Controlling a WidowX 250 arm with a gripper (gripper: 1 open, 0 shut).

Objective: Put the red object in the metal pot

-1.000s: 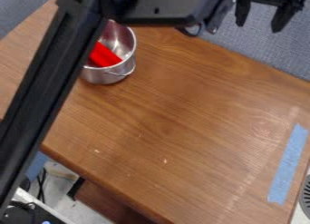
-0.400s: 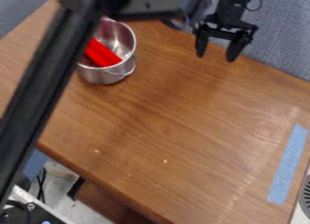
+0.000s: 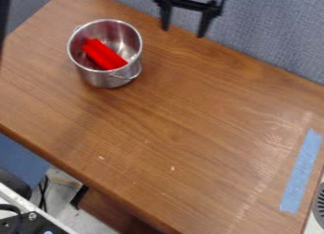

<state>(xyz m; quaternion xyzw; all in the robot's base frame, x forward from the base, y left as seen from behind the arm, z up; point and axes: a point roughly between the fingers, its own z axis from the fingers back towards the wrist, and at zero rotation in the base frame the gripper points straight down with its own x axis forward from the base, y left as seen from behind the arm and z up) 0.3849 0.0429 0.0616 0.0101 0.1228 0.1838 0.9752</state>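
Red elongated blocky piece [image 3: 102,54] is inside the round shiny silver metal pot [image 3: 108,77]. It lies at a slant across the interior, one end toward the pot's far-left wall, the other toward the near-right side. You can see its full top face, nothing covering it. The pot stands upright on the brown wood-grain table [image 3: 190,115], in the upper left of your view, near the table's far-left part. Thin wire-like handle on the pot's near-right side.

Your black two-fingered gripper [image 3: 191,5] is up at the top edge of the view, right of the pot and well apart from it. Fingers spread wide, nothing between them; hand open. It's blurred, and its upper part is cut off by the frame, so you can't read finer detail there.

Around it: light blue flat strip [image 3: 301,171] near the table's right edge, well apart from the pot. White round ribbed item [image 3: 320,206] just beside it at the lower right, cut by the frame; can't tell what it is. Lower left, off the table edge: black cables [image 3: 42,192] and white-and-black equipment [image 3: 26,217], partly cropped. Grey textured surface [image 3: 272,25] behind the table. Nothing stands between gripper and pot in this view.
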